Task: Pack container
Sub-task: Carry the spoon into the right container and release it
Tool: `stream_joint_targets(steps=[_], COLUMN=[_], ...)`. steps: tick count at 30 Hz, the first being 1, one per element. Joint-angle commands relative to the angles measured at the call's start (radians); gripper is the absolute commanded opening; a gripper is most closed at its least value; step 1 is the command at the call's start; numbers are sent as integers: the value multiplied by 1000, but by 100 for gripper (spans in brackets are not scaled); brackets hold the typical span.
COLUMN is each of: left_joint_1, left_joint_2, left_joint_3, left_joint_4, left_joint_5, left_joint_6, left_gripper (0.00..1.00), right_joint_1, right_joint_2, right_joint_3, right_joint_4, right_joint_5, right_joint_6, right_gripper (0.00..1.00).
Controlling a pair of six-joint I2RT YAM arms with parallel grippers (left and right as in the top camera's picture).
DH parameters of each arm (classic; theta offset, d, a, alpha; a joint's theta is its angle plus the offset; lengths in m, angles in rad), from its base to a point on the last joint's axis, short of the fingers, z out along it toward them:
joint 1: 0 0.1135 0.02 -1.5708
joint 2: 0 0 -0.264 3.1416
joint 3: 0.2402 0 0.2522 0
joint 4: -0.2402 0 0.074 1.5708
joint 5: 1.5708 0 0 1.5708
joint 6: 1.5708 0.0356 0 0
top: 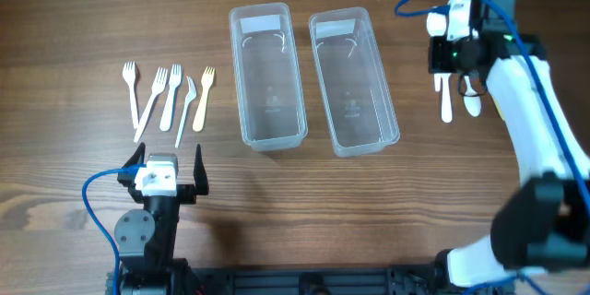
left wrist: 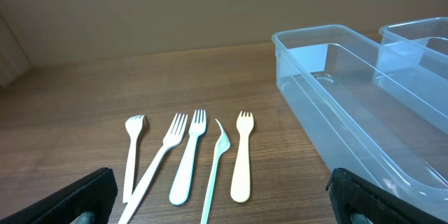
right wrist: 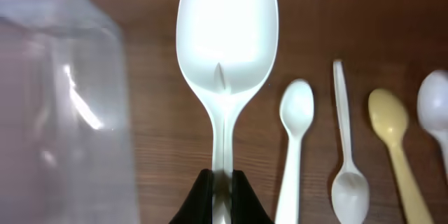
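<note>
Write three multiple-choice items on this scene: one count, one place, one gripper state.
1. How many clear rectangular plastic containers stand on the wooden table? A) one B) two C) three
2. The row of plastic forks lies: A) inside a container B) on the left arm's side of both containers C) on the right arm's side
3. The right gripper is: A) open B) shut on a fork C) shut on the large white plastic spoon
Key: 1 B, two stand side by side; 2 B, the overhead view shows the forks there; 3 C, its fingers pinch the spoon's handle.
</note>
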State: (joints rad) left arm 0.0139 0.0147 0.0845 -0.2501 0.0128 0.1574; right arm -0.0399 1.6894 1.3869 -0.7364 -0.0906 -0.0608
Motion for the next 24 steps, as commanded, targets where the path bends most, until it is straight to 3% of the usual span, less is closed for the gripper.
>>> stream_joint_targets(steps=[1, 11, 24], left_joint_1=[-1, -1, -1], left_joint_2=[-7, -7, -7], left_joint_3=[-8, -8, -8], left_joint_4=[3, 3, 3], left_joint_5=[1, 1, 1], left_joint_6=[19, 19, 19], left_gripper=[100, 100, 100], right_joint_1=[79, 351, 396], right_joint_2=[-75, -47, 90], right_joint_3=[21, 12, 12], right_joint_4=[-32, -72, -49], right_joint_5=[-38, -13, 23], right_joint_6=[16, 47, 90], right_gripper=[5, 4, 9])
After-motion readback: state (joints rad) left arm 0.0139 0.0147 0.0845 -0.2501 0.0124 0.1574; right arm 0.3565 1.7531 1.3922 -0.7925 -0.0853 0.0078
